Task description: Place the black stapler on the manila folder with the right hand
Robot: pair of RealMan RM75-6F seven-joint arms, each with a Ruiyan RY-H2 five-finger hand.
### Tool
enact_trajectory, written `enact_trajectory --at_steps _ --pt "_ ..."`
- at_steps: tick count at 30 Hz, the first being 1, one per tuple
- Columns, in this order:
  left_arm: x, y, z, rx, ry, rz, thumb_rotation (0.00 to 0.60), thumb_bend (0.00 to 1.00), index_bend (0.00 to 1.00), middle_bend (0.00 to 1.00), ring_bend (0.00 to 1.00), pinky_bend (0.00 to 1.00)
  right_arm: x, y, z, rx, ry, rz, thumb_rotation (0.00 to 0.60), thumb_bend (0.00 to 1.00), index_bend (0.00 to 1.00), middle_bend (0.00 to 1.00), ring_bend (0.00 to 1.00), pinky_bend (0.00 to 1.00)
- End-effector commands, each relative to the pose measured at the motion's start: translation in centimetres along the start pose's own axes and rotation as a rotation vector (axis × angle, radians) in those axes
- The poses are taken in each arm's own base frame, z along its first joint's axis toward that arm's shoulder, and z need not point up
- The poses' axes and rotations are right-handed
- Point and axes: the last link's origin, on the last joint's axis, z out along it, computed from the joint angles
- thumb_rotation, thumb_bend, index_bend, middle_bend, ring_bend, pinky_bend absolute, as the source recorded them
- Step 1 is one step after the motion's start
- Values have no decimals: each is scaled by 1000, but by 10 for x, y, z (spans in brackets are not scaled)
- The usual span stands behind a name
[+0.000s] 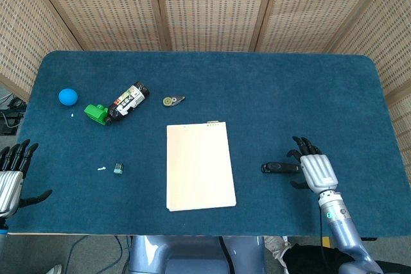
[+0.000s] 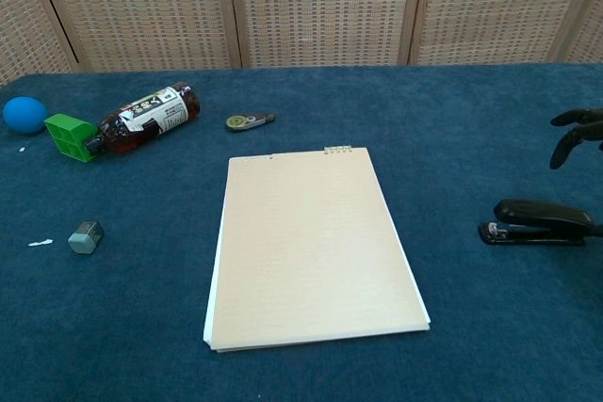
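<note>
The black stapler lies flat on the blue table, right of the manila folder. My right hand hovers just past the stapler's right end, fingers spread and holding nothing. Only its dark fingertips show at the right edge of the chest view, above the stapler. My left hand stays open at the table's front left corner, far from both objects.
A brown bottle with a green block at its neck lies at the back left, with a blue ball beyond. A small tape dispenser sits behind the folder. A small grey sharpener lies left of the folder.
</note>
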Motion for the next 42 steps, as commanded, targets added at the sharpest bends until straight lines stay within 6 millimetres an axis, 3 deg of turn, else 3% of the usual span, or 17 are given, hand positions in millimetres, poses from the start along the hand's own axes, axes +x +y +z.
enact_trajectory --at_steps 1,13,24,26,29,32,36,42 --pt "0 0 0 -1 -2 0 600 131 0 0 0 0 -5 -3 4 2 -15 -2 600 244 368 135 36 251" --pt "0 -1 2 1 -8 -5 600 132 0 0 0 0 -18 -10 29 -16 -64 -7 600 248 389 153 50 261" --pt "-2 -1 3 0 -16 0 600 133 0 0 0 0 -33 -3 44 -49 -99 -12 600 286 477 232 119 301" --pt "-3 -1 3 0 -15 0 600 132 0 0 0 0 -35 -3 46 -50 -102 -13 600 308 490 242 129 307" --pt "-3 0 4 -1 -17 1 600 133 0 0 0 0 -38 -5 49 -55 -104 -12 600 417 520 271 159 318" --pt "-3 0 4 -2 -17 0 600 133 0 0 0 0 -38 -8 51 -55 -96 -7 600 501 593 354 254 381" --pt "-3 0 4 -2 -18 -1 600 133 0 0 0 0 -34 -14 49 -38 -60 5 600 552 696 496 487 623" --pt "-4 1 5 -5 -21 0 600 133 0 0 0 0 -19 -32 42 26 -35 5 600 550 709 532 546 688"
